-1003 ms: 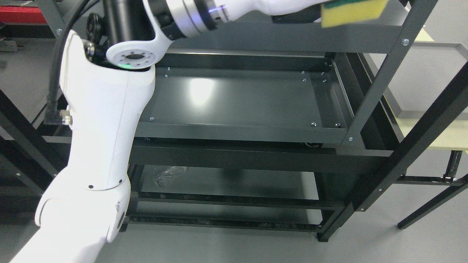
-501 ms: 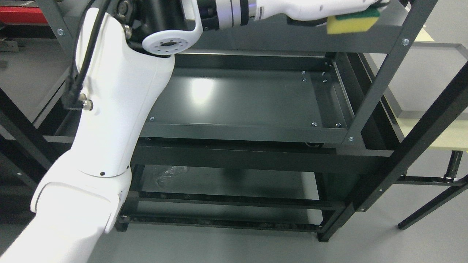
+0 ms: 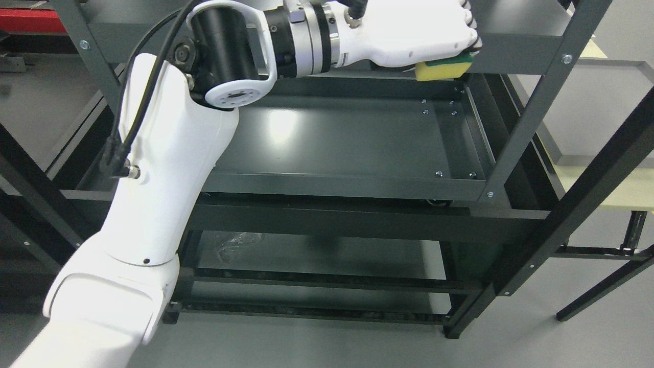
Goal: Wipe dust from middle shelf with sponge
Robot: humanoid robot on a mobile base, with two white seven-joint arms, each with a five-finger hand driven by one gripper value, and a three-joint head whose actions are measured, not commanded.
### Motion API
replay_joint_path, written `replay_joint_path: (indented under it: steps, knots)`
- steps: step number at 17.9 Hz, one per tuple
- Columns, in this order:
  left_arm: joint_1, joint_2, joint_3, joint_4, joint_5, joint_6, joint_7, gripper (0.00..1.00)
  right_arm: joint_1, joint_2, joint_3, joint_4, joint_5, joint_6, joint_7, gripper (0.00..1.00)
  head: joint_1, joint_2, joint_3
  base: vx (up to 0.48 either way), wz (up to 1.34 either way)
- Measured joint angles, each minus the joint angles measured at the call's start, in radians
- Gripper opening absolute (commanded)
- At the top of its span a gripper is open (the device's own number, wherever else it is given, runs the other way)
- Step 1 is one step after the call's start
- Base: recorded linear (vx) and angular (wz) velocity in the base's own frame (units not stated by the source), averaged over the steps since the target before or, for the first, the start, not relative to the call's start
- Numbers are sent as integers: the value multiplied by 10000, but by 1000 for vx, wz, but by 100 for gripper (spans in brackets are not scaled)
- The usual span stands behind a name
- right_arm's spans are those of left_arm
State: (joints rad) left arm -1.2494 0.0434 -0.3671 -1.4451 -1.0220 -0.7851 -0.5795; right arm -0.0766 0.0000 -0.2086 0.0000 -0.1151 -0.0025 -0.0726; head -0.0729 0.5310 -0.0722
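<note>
One arm in view, the left, coming up from the lower-left corner, elbow bent, forearm running rightward across the top. Two black cables loop along its upper section. Left hand [image 3: 424,33] sits at top centre-right, palm down, fingers curled over 1 sponge [image 3: 443,70], clamped on it. Sponge is yellow w/ a thin green layer on top, only its front and underside showing below the hand. It hangs in front of the top shelf's front rail, above the far right corner of the middle shelf [image 3: 347,138]; can't tell if it touches the rail.

Rack shows 3 levels: top shelf [image 3: 511,25], middle shelf, bottom shelf [image 3: 317,255]. Middle shelf is dark, glossy, w/ 1 bright light reflection left of centre and small screws along its edges and right side. Bottom shelf has 1 crumpled bit of clear plastic [image 3: 240,243] near its left edge. Right of the rack, part of 1 pale-topped surface [image 3: 633,191].
</note>
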Motion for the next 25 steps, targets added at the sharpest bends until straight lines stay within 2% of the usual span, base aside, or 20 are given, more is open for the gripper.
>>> replay_joint_path:
  steps: [4, 8, 20, 25]
  knots:
    - [491, 500, 691, -48, 53, -1, -23, 4, -1, 0, 0, 0, 0, 0, 0, 100, 0, 0, 0, 0, 0]
    - [1115, 1203, 1445, -259, 736, -1, -80, 4, -1, 0, 0, 0, 0, 0, -2, 100, 0, 0, 0, 0, 0]
    - [3312, 4781, 4139, -628, 4818, -4, -143, 4, 0, 0, 0, 0, 0, 0, -36, 100, 0, 0, 0, 0, 0]
    - [3629, 5876, 5165, -689, 5915, -5, -140, 5, 0, 0, 0, 0, 0, 0, -42, 100, 0, 0, 0, 0, 0]
